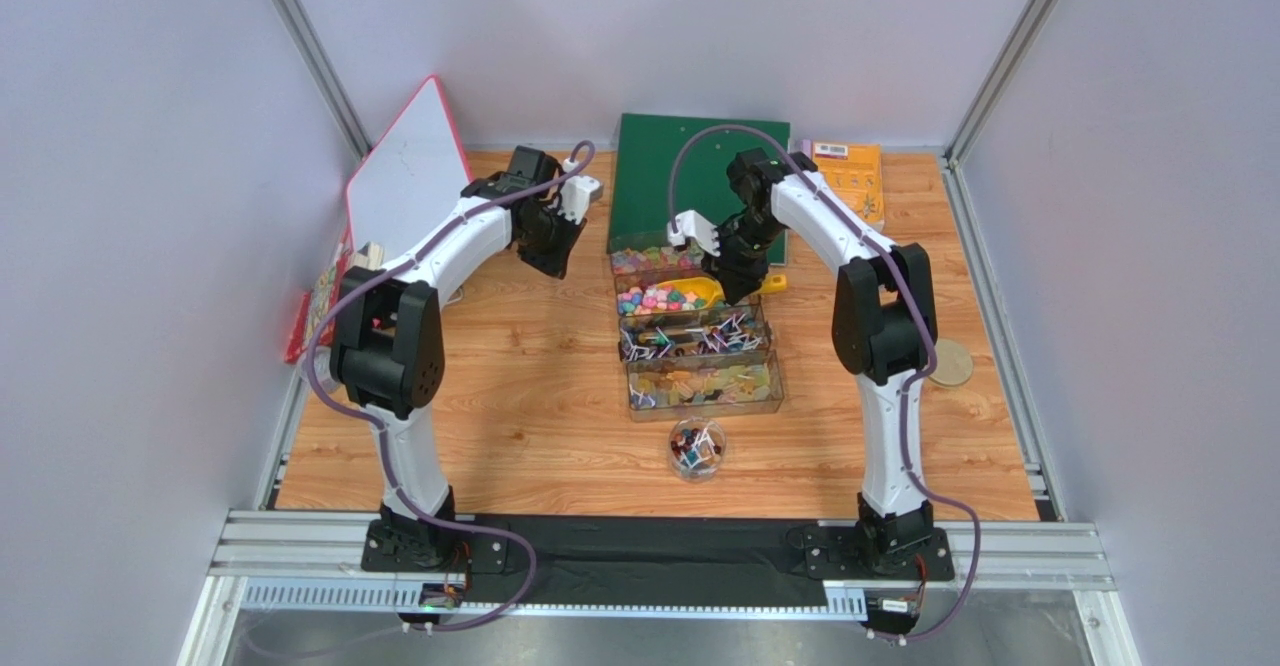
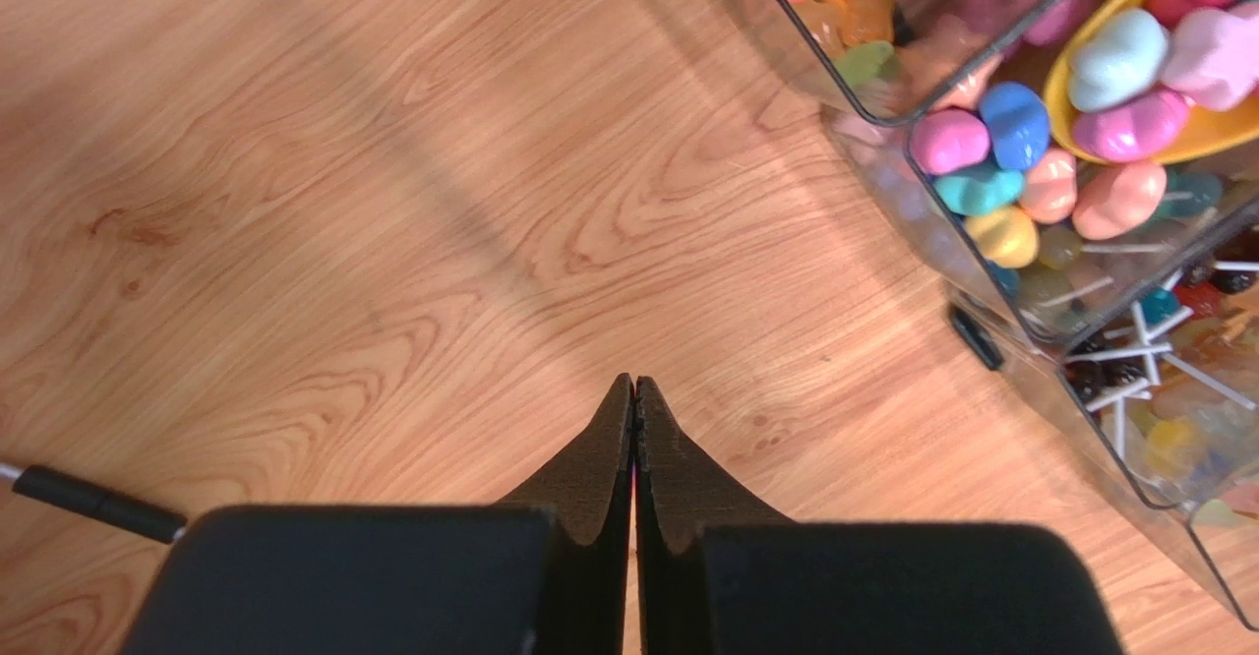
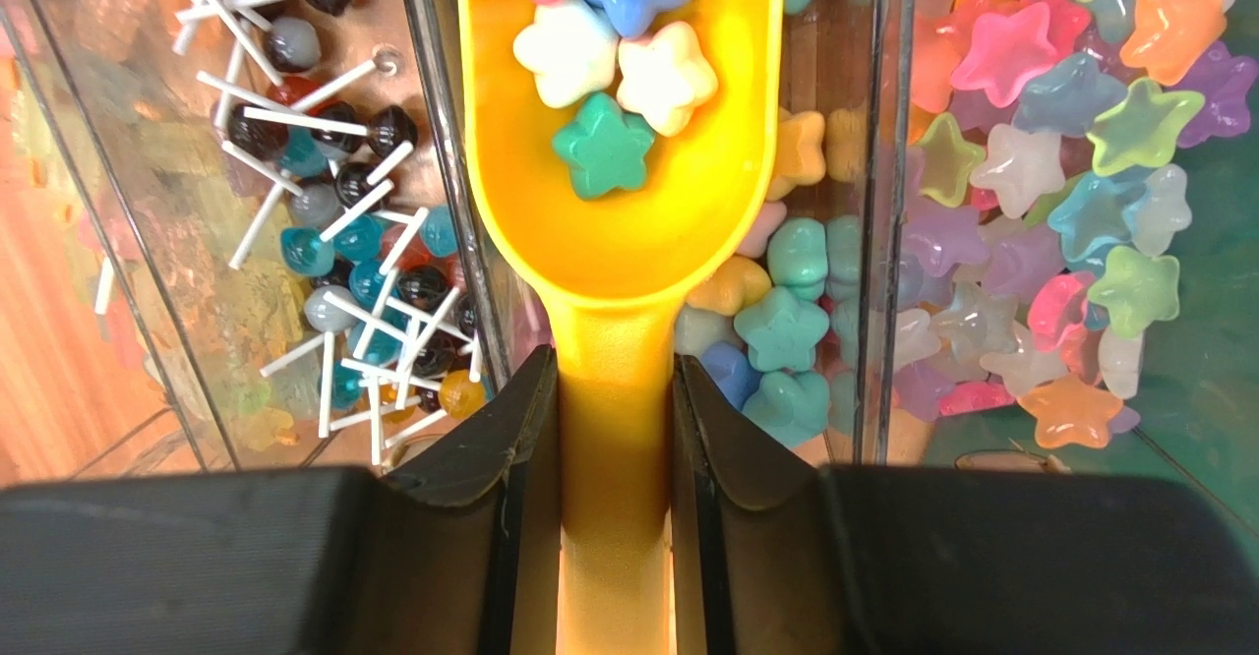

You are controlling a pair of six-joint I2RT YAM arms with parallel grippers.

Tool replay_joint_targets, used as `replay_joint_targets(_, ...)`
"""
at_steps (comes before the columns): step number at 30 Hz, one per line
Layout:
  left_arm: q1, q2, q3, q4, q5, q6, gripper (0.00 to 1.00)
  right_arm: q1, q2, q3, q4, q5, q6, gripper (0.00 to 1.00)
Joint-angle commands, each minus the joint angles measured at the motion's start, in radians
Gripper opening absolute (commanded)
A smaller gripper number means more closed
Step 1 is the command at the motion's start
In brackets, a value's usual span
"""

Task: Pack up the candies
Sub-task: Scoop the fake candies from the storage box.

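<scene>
Now the right hand (image 3: 613,378) grips a yellow scoop (image 3: 621,242) loaded with candies (image 3: 606,146) above their clear bin (image 3: 882,242), while the left hand (image 2: 634,390), closed and empty, hovers over the wooden surface (image 2: 340,213).

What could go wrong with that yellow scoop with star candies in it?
The right claw pinches only the thin handle of the yellow scoop, so the scoop might twist and tip. The candies lie loose in it and could spill into the lollipop bin beside it. The small clear cup looks narrow, so pouring may miss it.
</scene>
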Motion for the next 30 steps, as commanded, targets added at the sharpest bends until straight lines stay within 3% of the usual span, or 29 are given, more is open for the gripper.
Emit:
replay_joint_targets(1,0.005,0.024,0.063,-0.031,-0.025,0.043,0.00,0.016,-0.050,-0.026,-0.212,-0.118,-0.011,0.00)
replay_joint_targets(16,0.005,-0.008,0.114,-0.106,-0.059,0.092,0.00,-0.036,-0.225,-0.145,-0.054,-0.303,0.052,0.00)
replay_joint_targets(20,0.005,-0.022,0.206,-0.183,-0.048,0.054,0.00,-0.056,-0.315,-0.165,-0.040,-0.282,0.087,0.00)
replay_joint_targets(22,0.002,-0.039,0.224,-0.216,-0.030,0.059,0.05,-0.058,-0.357,-0.185,-0.043,-0.247,0.087,0.00)
replay_joint_targets(26,-0.019,-0.129,0.161,-0.218,-0.109,0.071,0.84,-0.056,-0.501,-0.259,-0.074,-0.127,0.035,0.00)
replay_joint_targets(28,-0.021,-0.157,0.116,-0.212,-0.143,0.050,1.00,-0.055,-0.553,-0.318,-0.110,-0.096,0.009,0.00)
replay_joint_targets(30,-0.027,-0.205,0.056,-0.194,-0.168,0.027,1.00,-0.049,-0.633,-0.367,-0.143,-0.050,-0.026,0.00)
